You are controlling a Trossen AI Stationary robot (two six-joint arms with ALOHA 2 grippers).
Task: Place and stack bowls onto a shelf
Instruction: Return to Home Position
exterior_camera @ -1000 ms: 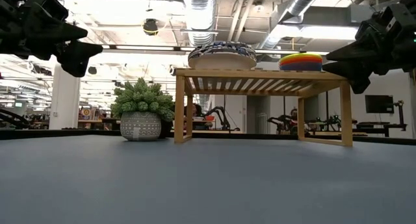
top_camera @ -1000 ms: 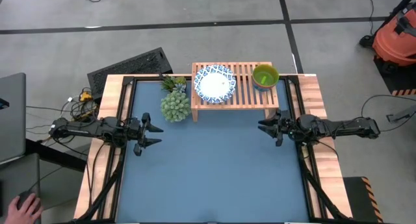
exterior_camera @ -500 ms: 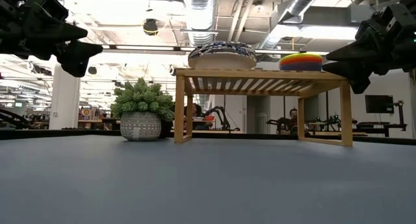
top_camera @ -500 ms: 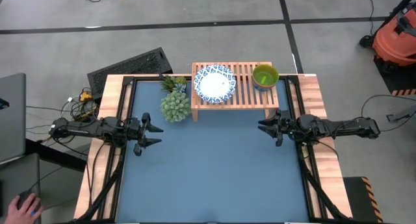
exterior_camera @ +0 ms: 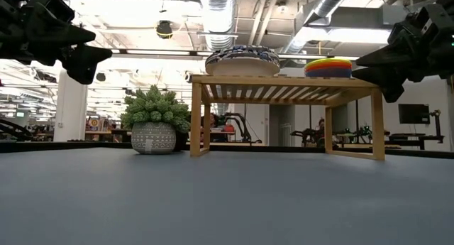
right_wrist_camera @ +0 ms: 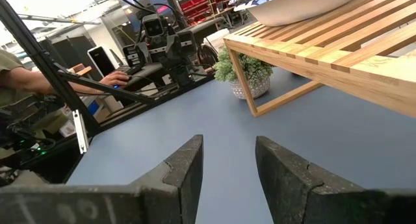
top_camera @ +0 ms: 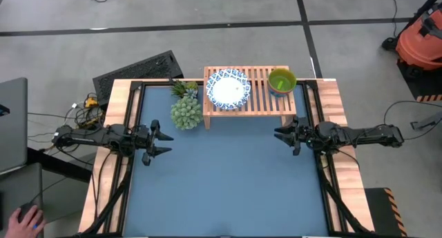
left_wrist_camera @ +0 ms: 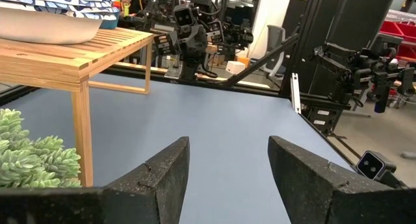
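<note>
1. Left jaws: about half open, nothing held. Raised off the surface over the left margin of the blue table [top_camera: 228,190], tips toward the table centre.
2. Right jaws: parted, gap narrower than on the left pair, nothing held. Raised over the right margin of the table, tips toward the centre.
3. Left arm [top_camera: 103,136] and right arm [top_camera: 359,135]: stretched level across the side borders of the table, both well apart from the load.
4. Low light-wood shelf with a slatted top [top_camera: 261,100]: upright on its short legs at the far middle of the table.
5. Stack of wide shallow bowls with blue-and-white patterned rims [top_camera: 228,88]: on the left part of the shelf top, white centre facing up.
6. Stack of small plain bowls [top_camera: 282,80]: on the right far corner of the shelf top, green bowl uppermost; in the low view, other coloured rims banded beneath it. Apart from the patterned stack.
7. Green spiky plant in a patterned pot [top_camera: 186,112]: on the table, just beside the left legs of the shelf.
8. Person's hand [top_camera: 26,221]: off the table, near the left front corner.
</note>
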